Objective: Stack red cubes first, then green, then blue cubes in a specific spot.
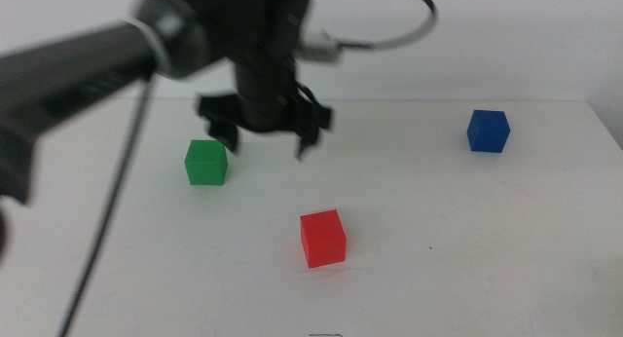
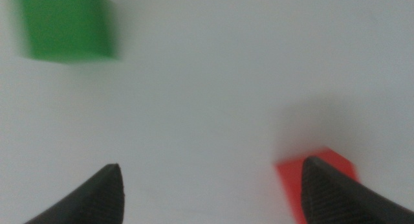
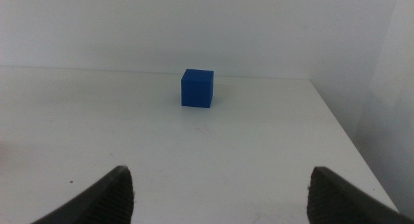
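Observation:
The red cube [image 1: 322, 238] sits on the white table near the front centre. A green cube [image 1: 205, 163] rests to the left, and the blue cube [image 1: 488, 131] stands far right at the back. My left gripper [image 1: 267, 131] hovers open above the table between the green and red cubes, holding nothing. Its wrist view shows the green cube [image 2: 65, 24], with the red cube [image 2: 301, 185] partly behind one jaw. The right gripper [image 3: 217, 188] waits open, outside the middle view, facing the blue cube [image 3: 196, 88].
The table's back edge [image 1: 605, 123] runs close behind the blue cube. The left arm and its cable [image 1: 107, 210] cross the left side of the middle view.

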